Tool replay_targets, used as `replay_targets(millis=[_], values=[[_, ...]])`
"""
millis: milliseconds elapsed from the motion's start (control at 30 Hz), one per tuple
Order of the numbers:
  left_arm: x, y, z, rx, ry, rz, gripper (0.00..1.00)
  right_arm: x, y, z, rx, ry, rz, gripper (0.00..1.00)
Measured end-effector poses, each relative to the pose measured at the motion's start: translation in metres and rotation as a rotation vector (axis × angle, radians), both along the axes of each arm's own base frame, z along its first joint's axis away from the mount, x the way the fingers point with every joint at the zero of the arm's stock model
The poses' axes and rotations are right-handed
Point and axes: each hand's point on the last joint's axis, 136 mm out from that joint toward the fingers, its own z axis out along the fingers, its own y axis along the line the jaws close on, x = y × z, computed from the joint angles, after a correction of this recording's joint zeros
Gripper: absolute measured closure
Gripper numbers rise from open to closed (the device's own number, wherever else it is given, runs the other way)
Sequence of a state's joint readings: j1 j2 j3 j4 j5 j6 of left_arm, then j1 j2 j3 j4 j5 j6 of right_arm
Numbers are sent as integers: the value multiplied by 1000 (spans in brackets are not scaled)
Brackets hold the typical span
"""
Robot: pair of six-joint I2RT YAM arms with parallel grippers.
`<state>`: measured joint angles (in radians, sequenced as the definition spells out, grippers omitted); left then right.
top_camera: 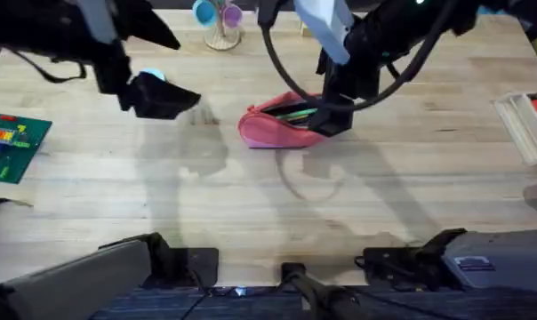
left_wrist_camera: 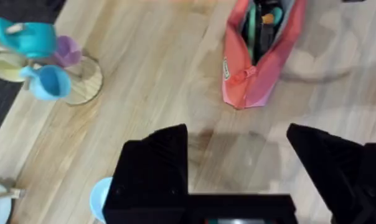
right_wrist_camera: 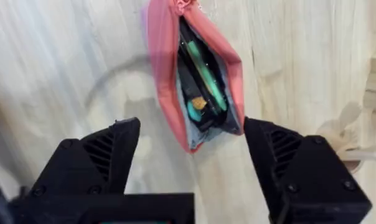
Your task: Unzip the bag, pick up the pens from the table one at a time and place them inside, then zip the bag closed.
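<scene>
Pink-red fabric gapes mid-table as the bag [top_camera: 282, 124] lies unzipped, green pen [right_wrist_camera: 205, 71] inside — the right gripper [right_wrist_camera: 191, 155] poised wide over one end, the left gripper [left_wrist_camera: 238, 158] wide and apart — where a misjudged pinch might snag cloth, not zipper.

Lighting: bright, even, from above. Table [top_camera: 251, 204]: soft grey shadows of both arms falling toward the near edge; no harsh glare. Overhead view: raised arms dark and blurred at far left and far centre. Wrist views: own fingers [right_wrist_camera: 101, 162] soft-edged, bag [right_wrist_camera: 200, 74] reasonably sharp, table edges slightly curved.
</scene>
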<state>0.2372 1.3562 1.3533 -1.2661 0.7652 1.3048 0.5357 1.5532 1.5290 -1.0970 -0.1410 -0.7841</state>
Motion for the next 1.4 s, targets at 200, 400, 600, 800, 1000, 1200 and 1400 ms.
replay_targets(millis=[200, 400, 600, 800, 1000, 1200, 1400], values=[[0, 18, -9, -24, 15, -1, 7, -10, 0, 17, 34, 60, -71, 9], [6, 23, -30, -38, 48, -60, 8, -14, 2, 29, 75, 106, -169, 9], [12, 22, -54, -82, 87, -131, 7, -21, 11, 35, 144, 169, -217, 9], [16, 18, -77, -148, 111, -211, 7, -23, 14, 36, 172, 211, -278, 9], [20, 19, -97, -180, 137, -244, 7, -23, 15, 37, 190, 248, -357, 9], [21, 18, -101, -199, 144, -250, 7, -24, 15, 37, 197, 262, -383, 6], [21, 17, -101, -198, 138, -254, 7, -24, 15, 37, 200, 268, -396, 5]])
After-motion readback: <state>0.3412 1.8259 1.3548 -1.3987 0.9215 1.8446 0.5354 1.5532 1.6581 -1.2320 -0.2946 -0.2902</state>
